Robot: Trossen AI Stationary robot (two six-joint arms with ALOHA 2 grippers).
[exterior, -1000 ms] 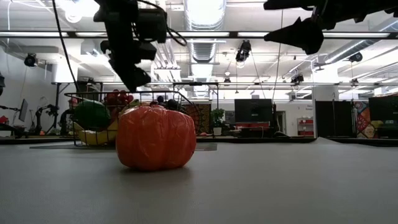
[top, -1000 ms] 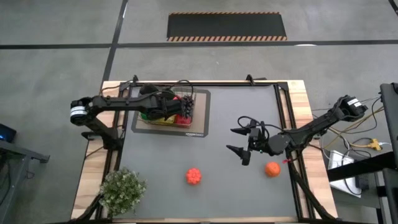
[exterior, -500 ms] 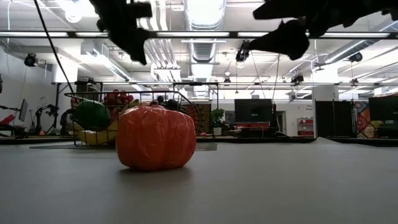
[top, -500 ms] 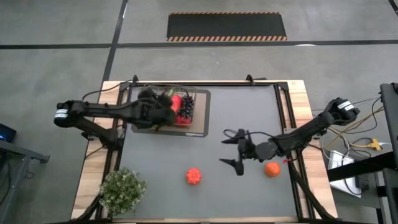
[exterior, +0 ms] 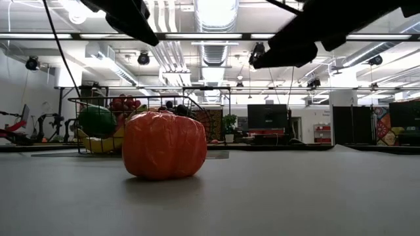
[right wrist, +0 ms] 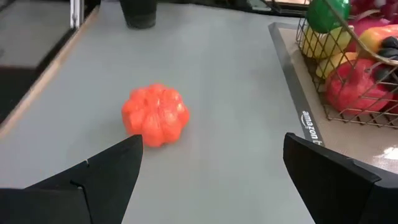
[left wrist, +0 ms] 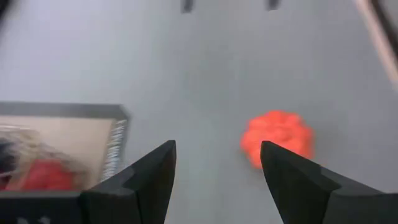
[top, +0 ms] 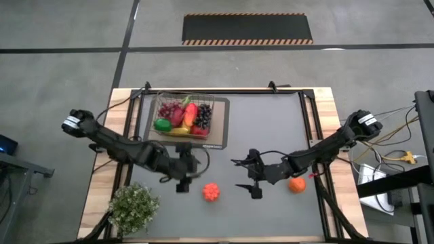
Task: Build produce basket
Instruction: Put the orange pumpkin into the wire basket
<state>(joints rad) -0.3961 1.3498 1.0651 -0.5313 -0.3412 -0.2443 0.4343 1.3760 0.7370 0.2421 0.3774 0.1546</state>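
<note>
Dark wire-mesh basket (top: 184,116) is sitting on a flat mat (top: 218,139) at the far left part of the surface (top: 271,135), holding a green pepper (top: 162,125), red fruits, a banana and dark grapes. One ribbed orange-red toy pumpkin (top: 211,192) is lying on the near middle of the surface, well apart from the basket. A second orange fruit (top: 296,184) is lying further right. The left hand (top: 184,177) is hovering just left of the pumpkin, fingers apart and gripping nothing. The right hand (top: 249,177) is hovering between the pumpkin and the orange fruit, fingers spread wide and empty. A potted plant (top: 133,207) is standing at the near left corner
</note>
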